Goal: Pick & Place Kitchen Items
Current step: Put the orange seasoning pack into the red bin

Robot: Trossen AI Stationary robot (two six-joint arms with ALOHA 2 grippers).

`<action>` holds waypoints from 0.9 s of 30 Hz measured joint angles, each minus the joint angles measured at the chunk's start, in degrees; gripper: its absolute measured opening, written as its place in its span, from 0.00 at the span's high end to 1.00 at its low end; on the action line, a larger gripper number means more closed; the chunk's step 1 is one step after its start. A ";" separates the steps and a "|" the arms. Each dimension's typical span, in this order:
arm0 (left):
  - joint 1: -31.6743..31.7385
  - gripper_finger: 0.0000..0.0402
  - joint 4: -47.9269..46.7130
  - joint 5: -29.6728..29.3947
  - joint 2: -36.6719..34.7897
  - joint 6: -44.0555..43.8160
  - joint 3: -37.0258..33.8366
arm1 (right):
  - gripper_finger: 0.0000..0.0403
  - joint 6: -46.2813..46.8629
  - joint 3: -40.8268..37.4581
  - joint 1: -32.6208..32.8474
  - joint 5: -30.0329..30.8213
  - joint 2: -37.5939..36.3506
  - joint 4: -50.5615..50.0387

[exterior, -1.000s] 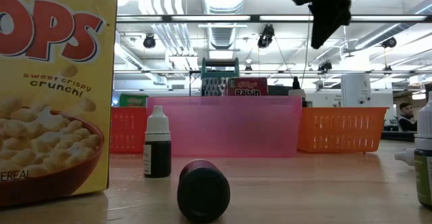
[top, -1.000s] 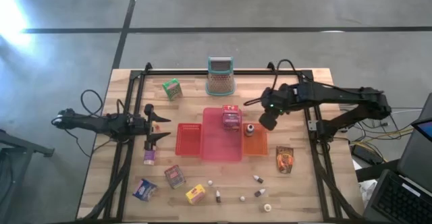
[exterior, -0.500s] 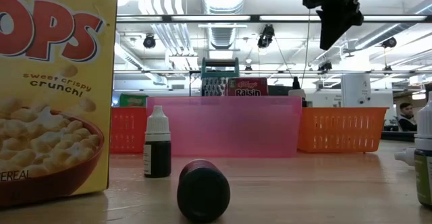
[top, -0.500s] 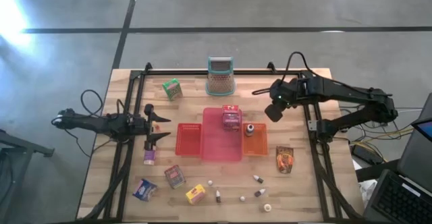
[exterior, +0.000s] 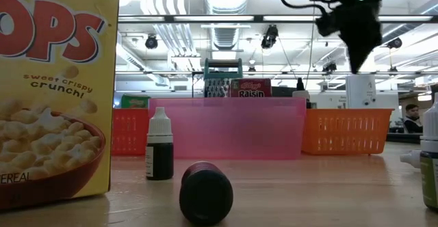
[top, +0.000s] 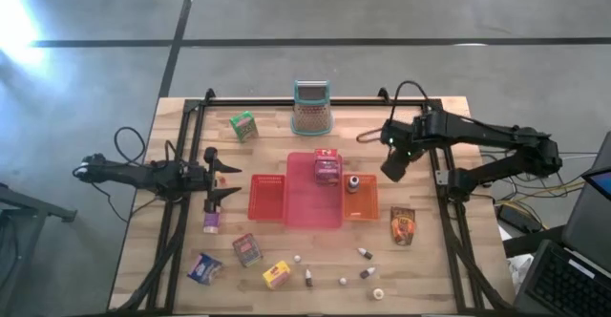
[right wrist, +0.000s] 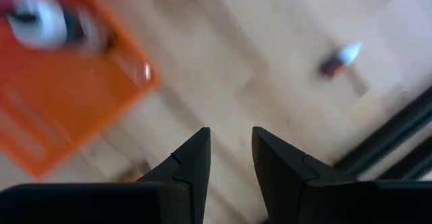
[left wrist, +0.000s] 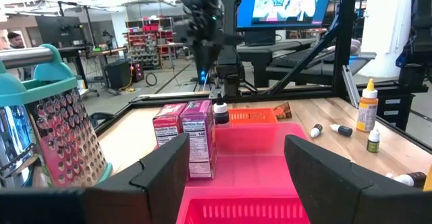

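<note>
Dark fingers of the right gripper [top: 393,168] stand a little apart with nothing between them; we see bare wood through the gap in its wrist view, so we call it released and empty. It hangs above the table, just off the outer edge of the orange tray [top: 361,202], and in the low view it shows high up as a dark shape [exterior: 358,32] over that tray.

Near it, inside the orange tray, stands a small capped bottle [top: 352,182], blurred in the right wrist view [right wrist: 42,21]. Just beyond that, in the pink tray [top: 315,207], is the raisin box [top: 326,167], upright against the tray's far end. Past the pink tray lies the red tray [top: 267,199].

On the near side of the right gripper, toward the table's front edge, the orange packet [top: 402,225] lies flat on the wood. Farther out, a scatter of tiny bottles [top: 365,253] sits along the front, with the yellow box [top: 277,275], a reddish box [top: 247,249] and a blue box [top: 203,267] farther still. The green box [top: 242,125] is well apart, near the table's back, beside the teal-rimmed grater [top: 311,108].

Across the table from all this, the left gripper [top: 218,175] waits at the far edge, its fingers spread wide and holding nothing, with a pink box [top: 210,223] near it.
</note>
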 joint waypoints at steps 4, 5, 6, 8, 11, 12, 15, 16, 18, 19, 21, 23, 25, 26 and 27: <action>0.00 0.38 0.00 0.00 0.01 0.01 0.00 | 0.71 1.22 -2.75 4.51 -0.08 -1.03 -3.75; 0.00 0.38 0.00 -0.01 -0.01 0.00 0.00 | 0.71 2.20 -3.32 6.03 -0.08 -1.52 -4.42; 0.00 0.38 0.00 -0.01 -0.01 -0.01 0.00 | 0.71 3.52 -3.66 7.75 -0.08 -2.15 -4.79; 0.00 0.38 0.00 -0.01 0.00 0.01 0.00 | 0.70 6.03 -4.19 11.91 -0.11 -3.72 -4.68; 0.00 0.38 0.00 -0.01 0.01 0.01 0.00 | 0.69 11.21 -4.30 19.45 -0.11 -5.83 -4.34; 0.00 0.38 0.00 0.00 -0.01 0.00 0.00 | 0.69 13.42 -4.35 22.30 -0.11 -6.35 -4.03; 0.00 0.38 0.00 0.01 -0.01 0.01 0.00 | 0.71 18.95 -5.08 31.71 -0.08 -7.46 -0.76; 0.00 0.38 0.00 0.00 -0.01 0.01 0.00 | 0.72 20.66 -5.45 34.83 -0.11 -7.63 0.93; 0.00 0.38 0.00 0.01 0.00 0.01 0.00 | 0.74 23.91 -6.03 41.04 -0.03 -7.51 4.76; 0.00 0.38 0.00 -0.01 0.01 0.01 0.00 | 0.75 25.57 -6.09 43.81 0.48 -7.14 6.18; 0.00 0.38 0.00 0.00 0.01 0.00 0.00 | 0.78 28.93 -6.11 48.99 2.11 -5.87 8.27; 0.00 0.38 0.00 0.00 -0.01 0.00 0.00 | 0.79 32.33 -5.77 53.54 3.32 -3.96 8.61; 0.00 0.38 0.00 0.02 0.00 0.01 0.00 | 0.81 35.80 -5.19 57.44 4.41 -1.76 8.72; 0.00 0.38 0.00 0.00 0.00 -0.01 0.00 | 0.81 37.25 -5.02 59.20 4.76 -0.60 8.79; 0.00 0.38 0.00 0.00 0.00 -0.01 0.00 | 0.82 38.63 -4.94 60.82 5.13 0.59 8.77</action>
